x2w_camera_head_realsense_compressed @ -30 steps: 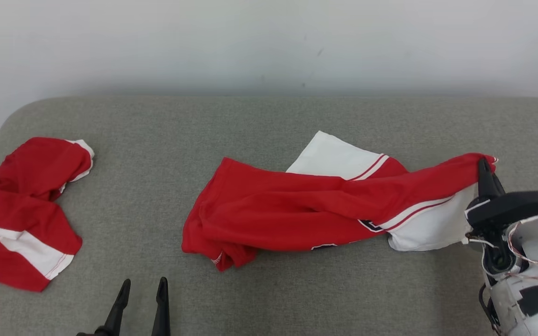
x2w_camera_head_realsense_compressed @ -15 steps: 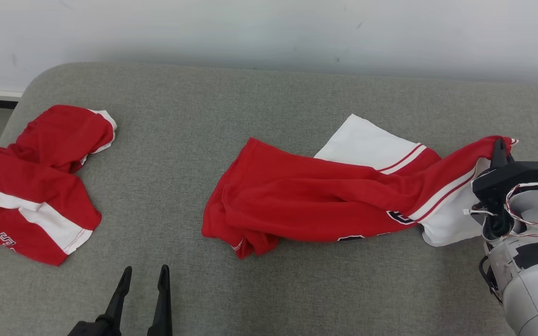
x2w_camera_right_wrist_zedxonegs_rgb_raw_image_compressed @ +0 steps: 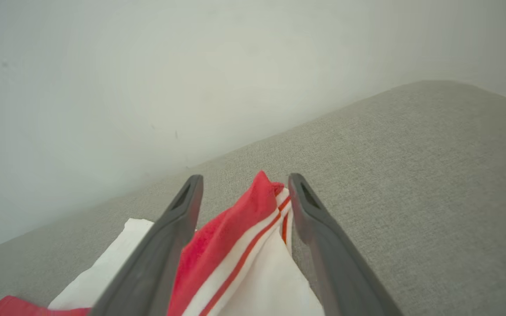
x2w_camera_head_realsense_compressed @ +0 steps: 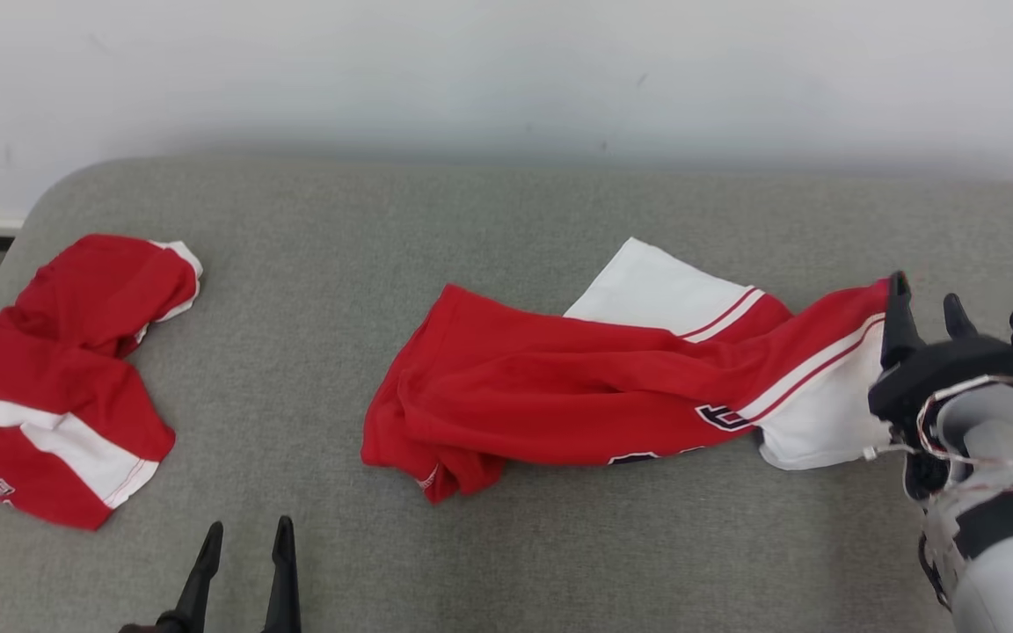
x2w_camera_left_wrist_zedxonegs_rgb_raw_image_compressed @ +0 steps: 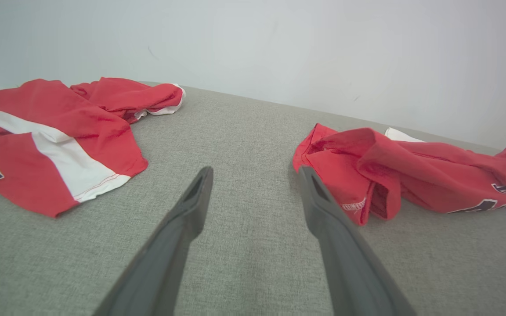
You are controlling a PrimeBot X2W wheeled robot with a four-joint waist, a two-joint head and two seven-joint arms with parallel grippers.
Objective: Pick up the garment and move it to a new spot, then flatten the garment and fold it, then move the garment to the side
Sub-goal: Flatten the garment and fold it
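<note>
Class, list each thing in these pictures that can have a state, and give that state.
middle garment, unfolded, bunched lengthwise, lying on the grey surface.
left garment, crumpled, lying loose.
left hand, open, empty.
right hand, open, fingers astride the middle garment's corner.

Bright even light, soft shadows; wrist views stretched @ edges.

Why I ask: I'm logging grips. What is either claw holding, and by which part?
Nothing is held. The right claw stands open with the garment's red-and-white corner loose between its jaws; the left claw is open above the grey surface.
</note>
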